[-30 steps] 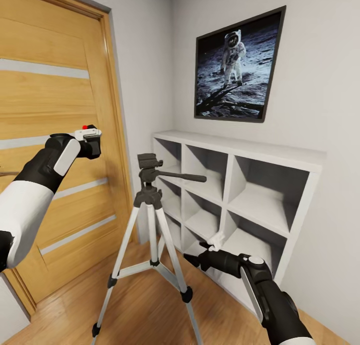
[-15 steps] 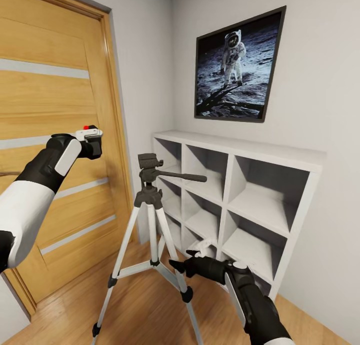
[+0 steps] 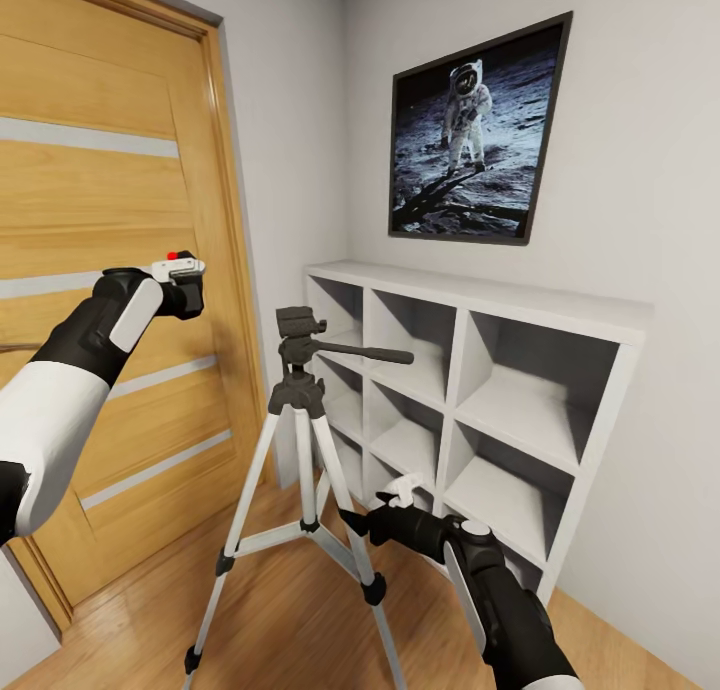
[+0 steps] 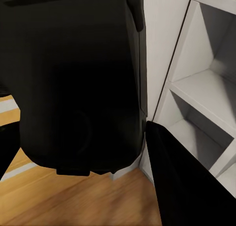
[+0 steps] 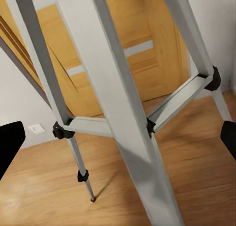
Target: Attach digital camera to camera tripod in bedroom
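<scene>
The digital camera (image 3: 188, 294), a small black box with a red button on top, is held up in front of the door by my left gripper (image 3: 176, 278), which is shut on it. It hangs to the left of the tripod head and higher than it. In the left wrist view the camera's black body (image 4: 73, 78) sits right before the lens, with a dark finger (image 4: 182, 186) on each side of it. The camera tripod (image 3: 300, 390) stands on the floor, pan handle pointing right. My right gripper (image 3: 375, 505) is open low beside the tripod's right leg (image 5: 118, 103).
A wooden door (image 3: 100, 170) stands at the left. A white cube shelf (image 3: 560, 315) lines the right wall under an astronaut picture (image 3: 470, 135). Light wood floor (image 3: 290, 620) spreads around the tripod's feet.
My right gripper has moved left and slightly down, from in front of the shelf to the tripod's right leg. The left arm and the camera have stayed put.
</scene>
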`<state>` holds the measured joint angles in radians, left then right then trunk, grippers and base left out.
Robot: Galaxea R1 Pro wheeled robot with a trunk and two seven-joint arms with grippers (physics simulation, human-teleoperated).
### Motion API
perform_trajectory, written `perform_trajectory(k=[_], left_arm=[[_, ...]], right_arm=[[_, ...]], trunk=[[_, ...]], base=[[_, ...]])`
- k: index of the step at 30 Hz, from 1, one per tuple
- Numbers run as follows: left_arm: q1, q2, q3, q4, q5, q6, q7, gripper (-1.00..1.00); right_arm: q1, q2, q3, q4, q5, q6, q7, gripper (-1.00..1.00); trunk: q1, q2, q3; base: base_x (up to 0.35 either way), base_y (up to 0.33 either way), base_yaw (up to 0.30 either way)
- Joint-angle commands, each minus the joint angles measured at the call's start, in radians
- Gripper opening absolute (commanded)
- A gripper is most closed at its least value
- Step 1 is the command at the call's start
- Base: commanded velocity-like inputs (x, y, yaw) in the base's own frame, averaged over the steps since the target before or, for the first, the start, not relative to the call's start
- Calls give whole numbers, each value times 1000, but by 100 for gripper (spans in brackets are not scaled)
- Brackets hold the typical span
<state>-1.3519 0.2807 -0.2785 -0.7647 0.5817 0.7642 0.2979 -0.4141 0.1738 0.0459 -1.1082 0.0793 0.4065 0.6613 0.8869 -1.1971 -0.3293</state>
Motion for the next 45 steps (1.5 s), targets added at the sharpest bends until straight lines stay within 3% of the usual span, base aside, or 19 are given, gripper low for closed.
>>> perform_trajectory(k=[1, 20, 24, 28, 36, 45], left_arm=[[-1, 2, -5, 0, 7, 2, 6, -100], [-1, 2, -5, 9, 0, -1, 7, -100], [-1, 1, -6, 6, -1, -1, 7, -100], [-1, 0, -7, -1, 1, 1, 7, -100], [-1, -3, -7, -6, 8, 1, 9, -100], [-1, -5, -7, -10, 9, 1, 9, -100]], right_arm=[[-1, 1, -1, -2, 8, 4, 5, 100], [-1, 1, -1, -3, 11, 29, -12, 100], [-17, 1, 62, -33, 13, 112, -73, 100], [-65, 1, 128, -98, 0, 250, -193, 100], [-89, 1, 139, -94, -6, 276, -217, 100], [-139, 1, 140, -15, -7, 270, -221, 100]], trunk=[[0, -1, -1], [0, -1, -1], [0, -1, -1], [0, -1, -1], [0, -1, -1], [0, -1, -1]], base=[[7, 6, 0], [38, 31, 0], [0, 0, 0], [0, 0, 0], [0, 0, 0], [0, 0, 0]])
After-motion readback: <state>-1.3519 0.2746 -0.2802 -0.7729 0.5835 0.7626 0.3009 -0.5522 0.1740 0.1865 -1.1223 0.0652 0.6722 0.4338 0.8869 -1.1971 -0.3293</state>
